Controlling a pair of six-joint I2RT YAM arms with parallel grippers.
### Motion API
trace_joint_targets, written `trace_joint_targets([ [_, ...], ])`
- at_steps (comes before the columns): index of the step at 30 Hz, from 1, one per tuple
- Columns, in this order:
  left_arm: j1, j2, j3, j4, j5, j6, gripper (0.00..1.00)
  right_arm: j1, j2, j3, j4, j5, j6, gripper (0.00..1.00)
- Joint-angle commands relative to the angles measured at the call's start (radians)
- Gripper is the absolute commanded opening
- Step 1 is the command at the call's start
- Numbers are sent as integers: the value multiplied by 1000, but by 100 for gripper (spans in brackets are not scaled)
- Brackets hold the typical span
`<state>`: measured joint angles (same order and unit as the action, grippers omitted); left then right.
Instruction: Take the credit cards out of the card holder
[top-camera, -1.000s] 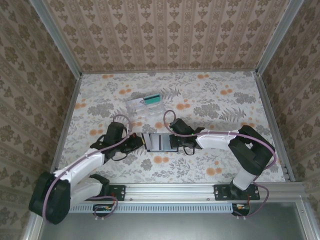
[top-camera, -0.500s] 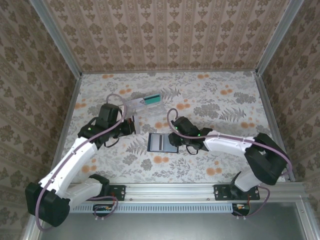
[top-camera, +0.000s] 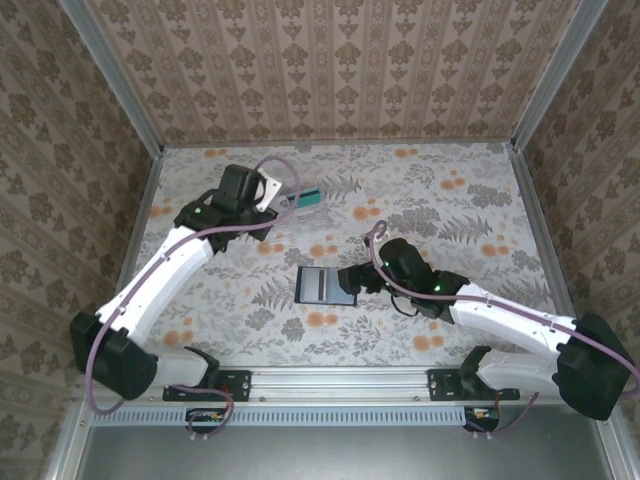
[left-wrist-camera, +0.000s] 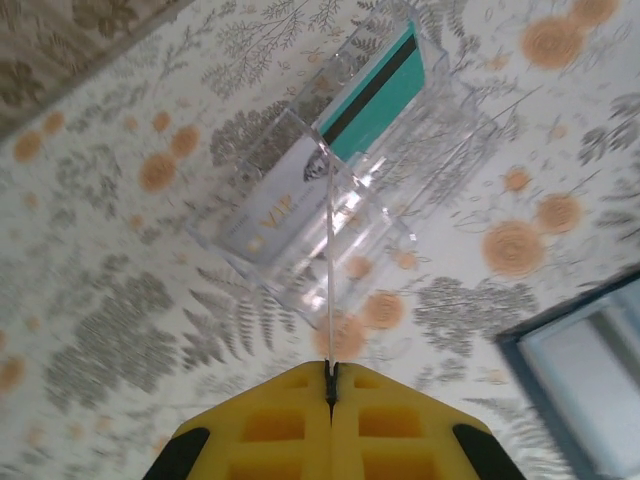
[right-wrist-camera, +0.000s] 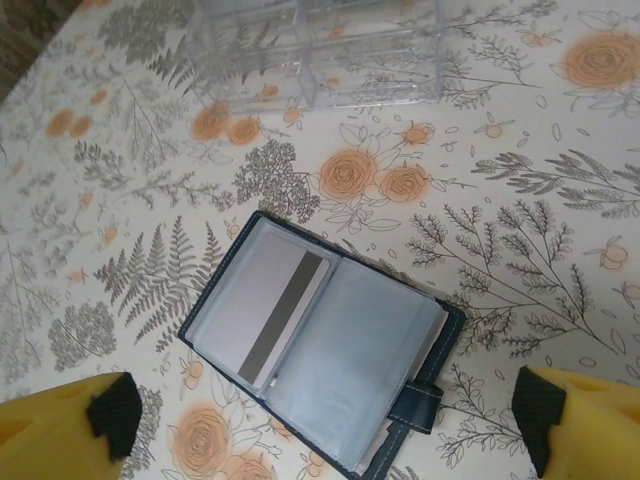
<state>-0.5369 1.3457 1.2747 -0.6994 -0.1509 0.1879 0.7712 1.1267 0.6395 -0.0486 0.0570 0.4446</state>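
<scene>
Left pincer (left-wrist-camera: 331, 372), clenched on a thin card (left-wrist-camera: 328, 270) seen edge-on, hangs over the clear plastic box (left-wrist-camera: 420, 235) near the far edge of the table (top-camera: 480, 190), presumably to deposit it beside the teal-green card (left-wrist-camera: 385, 95); right pincer (top-camera: 352, 279), spread wide, hovers by the open navy folding wallet (right-wrist-camera: 330, 350) mid-table, one pale striped card (right-wrist-camera: 265, 310) pocketed inside

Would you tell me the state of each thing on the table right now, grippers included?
Left gripper: shut on a thin card, edge-on over the clear box.
Right gripper: open, above the wallet.
Wallet: lying open, striped pale card inside.
Clear box: holds a teal card and a grey card.
</scene>
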Motion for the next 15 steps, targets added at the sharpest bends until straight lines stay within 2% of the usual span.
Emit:
trace_joint_targets([
  [1,9,75,53,-26,-68,290,0,-11,-51,-25,9,42,8,100],
  [6,35,190,116,-21,-58,458,0,-38,-81,-39,-14,66,32,100],
  [12,31,276,111,64,-119,618,0,-61,-91,-54,-1,35,48,100],
  [15,31,315,122,80,-125,652,0,-65,-81,-52,-3,33,49,100],
])
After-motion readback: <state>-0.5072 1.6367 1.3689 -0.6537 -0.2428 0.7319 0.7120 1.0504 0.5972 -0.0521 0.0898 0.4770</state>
